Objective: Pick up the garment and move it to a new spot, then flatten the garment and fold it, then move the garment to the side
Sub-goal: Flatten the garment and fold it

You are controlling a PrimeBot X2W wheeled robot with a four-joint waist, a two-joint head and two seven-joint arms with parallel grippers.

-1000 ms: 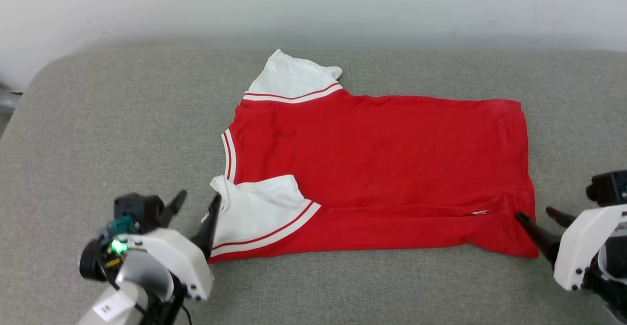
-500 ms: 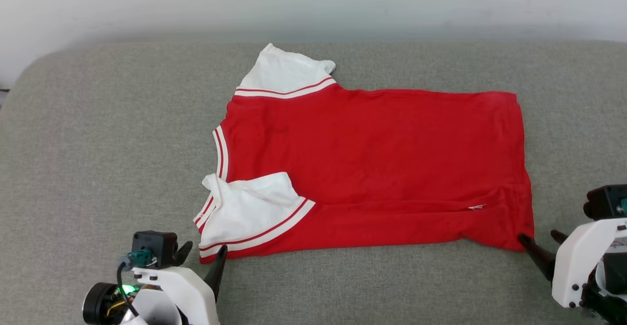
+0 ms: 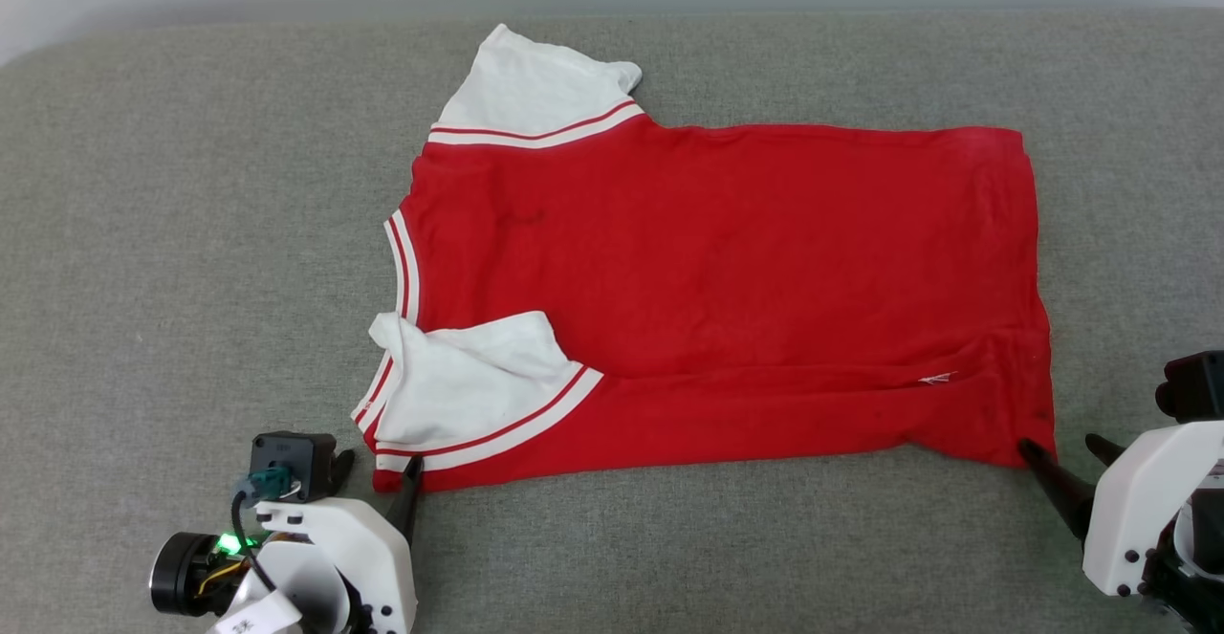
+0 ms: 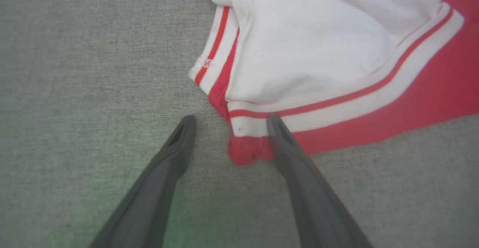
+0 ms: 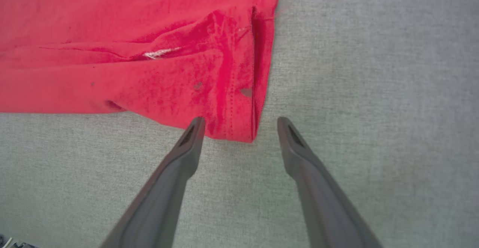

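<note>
The garment [image 3: 727,290] lies spread across the middle of the head view. Its red body is flat on the grey cloth-covered bench [image 3: 191,232], with the striped collar [image 3: 404,261] toward the left of the frame and the hem toward the right. The far white sleeve [image 3: 535,89] juts out at the top. The near white sleeve [image 3: 469,381] is folded in over the red and rumpled, and a long crease runs just above the lower edge.

My left jaws stand wide open at the lower left of the head view, holding nothing. In the left wrist view the bunched red corner [image 4: 245,152] below the near sleeve sits between my two fingers. The right-hand finger [image 4: 277,128] of that view lies across the striped trim, and the other is over bare bench.

My right jaws, at the lower right, are just as wide and just as empty. In the right wrist view the hem corner [image 5: 239,130] pokes in between the tips. The left-hand fingertip [image 5: 195,126] is at the cloth's edge, and the other is over bare bench.

I judge the step in hand to be taking both near corners so the lower edge can be folded upward. To do it well I should ease each pair forward until every layer at its corner lies between the fingers, then close both together. The lift should be low and even, so the thin jersey neither drags nor lets the tucked sleeve spill out. The bunched left corner is where I could easily catch only the top layer.
</note>
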